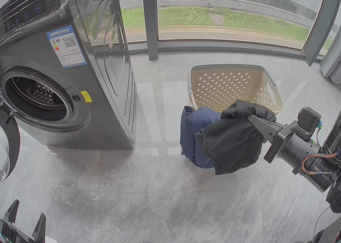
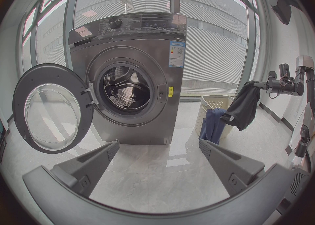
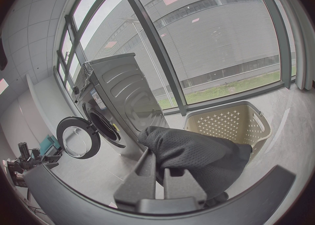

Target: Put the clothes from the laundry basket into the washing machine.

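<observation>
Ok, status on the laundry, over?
Right claw shut on black garment, held up near basket. Left claw open, low. Blue garment draped over basket rim. Washer door open, bare floor between.

One washing machine [image 1: 103, 77] is showing, with one round door [image 2: 52, 107] hanging open. One laundry basket [image 1: 234, 87] is sitting on the floor. Two garments are showing: one black garment [image 1: 231, 141] and one blue garment [image 1: 193, 133]. Two grippers are showing: one left gripper [image 1: 29, 209] and one right gripper [image 1: 254, 119]. Two stickers are sitting on the washer front: one blue-and-white label [image 1: 66, 46] and one small yellow sticker [image 1: 86, 96]. Several window posts are standing behind.
</observation>
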{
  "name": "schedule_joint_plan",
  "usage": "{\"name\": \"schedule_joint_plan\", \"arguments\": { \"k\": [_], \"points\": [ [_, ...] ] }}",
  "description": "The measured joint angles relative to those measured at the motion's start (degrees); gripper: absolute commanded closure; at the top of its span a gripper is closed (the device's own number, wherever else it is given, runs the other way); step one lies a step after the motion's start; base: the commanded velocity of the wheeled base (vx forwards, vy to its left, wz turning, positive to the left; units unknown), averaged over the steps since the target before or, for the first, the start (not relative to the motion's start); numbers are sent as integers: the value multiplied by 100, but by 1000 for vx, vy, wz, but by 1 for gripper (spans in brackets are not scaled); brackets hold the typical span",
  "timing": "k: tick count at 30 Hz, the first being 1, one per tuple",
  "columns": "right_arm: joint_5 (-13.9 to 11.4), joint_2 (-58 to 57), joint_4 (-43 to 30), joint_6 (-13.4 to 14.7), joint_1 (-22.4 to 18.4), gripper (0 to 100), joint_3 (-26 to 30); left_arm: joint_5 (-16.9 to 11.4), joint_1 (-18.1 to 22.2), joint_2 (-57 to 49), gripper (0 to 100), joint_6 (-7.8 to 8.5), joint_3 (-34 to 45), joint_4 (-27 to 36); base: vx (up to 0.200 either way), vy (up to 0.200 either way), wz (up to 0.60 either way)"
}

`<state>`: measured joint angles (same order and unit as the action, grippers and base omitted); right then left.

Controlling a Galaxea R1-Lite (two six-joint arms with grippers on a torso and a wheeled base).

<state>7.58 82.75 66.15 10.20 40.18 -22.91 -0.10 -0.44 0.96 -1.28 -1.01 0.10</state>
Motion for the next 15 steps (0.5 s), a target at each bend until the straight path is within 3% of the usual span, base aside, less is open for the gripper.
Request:
{"name": "schedule_joint_plan", "arguments": {
  "k": [15],
  "points": [
    [-4, 40, 145, 0, 30, 100, -27, -1, 0, 0, 0, 0, 0, 0, 0, 200, 0]
  ]
}}
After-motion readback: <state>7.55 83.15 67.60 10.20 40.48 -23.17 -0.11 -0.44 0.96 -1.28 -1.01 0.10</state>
